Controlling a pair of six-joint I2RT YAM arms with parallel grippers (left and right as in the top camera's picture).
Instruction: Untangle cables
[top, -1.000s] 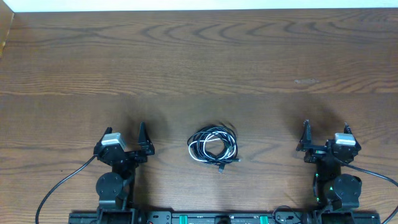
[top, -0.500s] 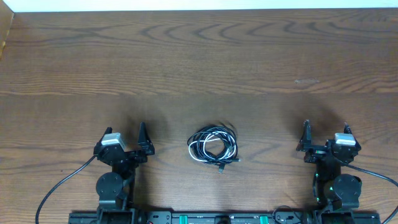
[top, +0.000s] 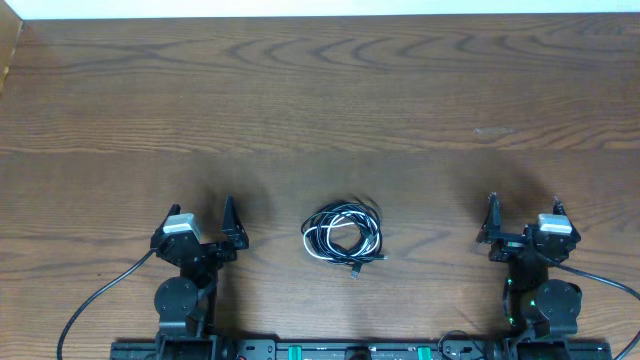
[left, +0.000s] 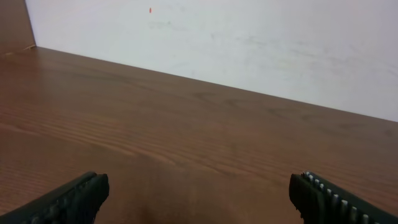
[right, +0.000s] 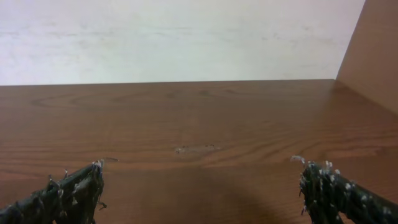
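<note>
The cables lie in one small tangled coil of black and white cords on the wooden table, midway between the arms in the overhead view. A black plug end sticks out at its lower edge. My left gripper is open and empty to the left of the coil; its wrist view shows only bare wood between the fingers. My right gripper is open and empty to the right of the coil; its wrist view also shows only bare wood. The coil is out of both wrist views.
The wooden table stretches far ahead to a white wall. A pale scuff marks the wood at the right. A brown side panel stands at the right. Thick black arm wires trail by both bases.
</note>
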